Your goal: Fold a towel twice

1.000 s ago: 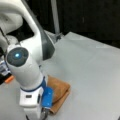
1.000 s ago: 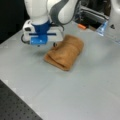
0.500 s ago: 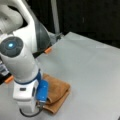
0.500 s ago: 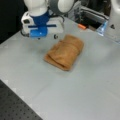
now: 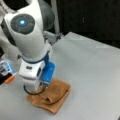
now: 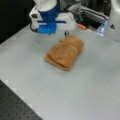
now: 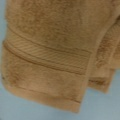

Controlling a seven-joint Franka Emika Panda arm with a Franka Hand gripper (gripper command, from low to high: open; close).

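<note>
The towel (image 5: 51, 96) lay folded into a thick, compact bundle on the grey desk (image 5: 95, 75), with layered edges showing at its near side in both front views. In a front view it sat toward the bottom left of the desk; in a front view the same towel (image 6: 65, 51) rested near the middle of the desk (image 6: 75, 92), running diagonally from the view's lower left to its upper right.

The gripper (image 5: 43, 88) hung at the towel's left end in a front view, mostly hidden behind the white and blue wrist housing of the arm (image 5: 30, 37). In a front view the gripper (image 6: 66, 33) appeared as a small dark tip above the towel's far, upper-right end, well clear of the cloth. It did not touch the towel, and the jaws were apart.

The wrist view was filled by the towel (image 7: 55, 50), seen from close above: fuzzy tan terry with a ribbed stripe band crossing it, a hemmed edge below, and a second folded layer peeking out at the right. Pale desk surface (image 7: 25, 110) showed along the bottom. No jaws showed in that view.

An orange object (image 6: 81, 26) lay on the desk beyond the towel in a front view.
</note>
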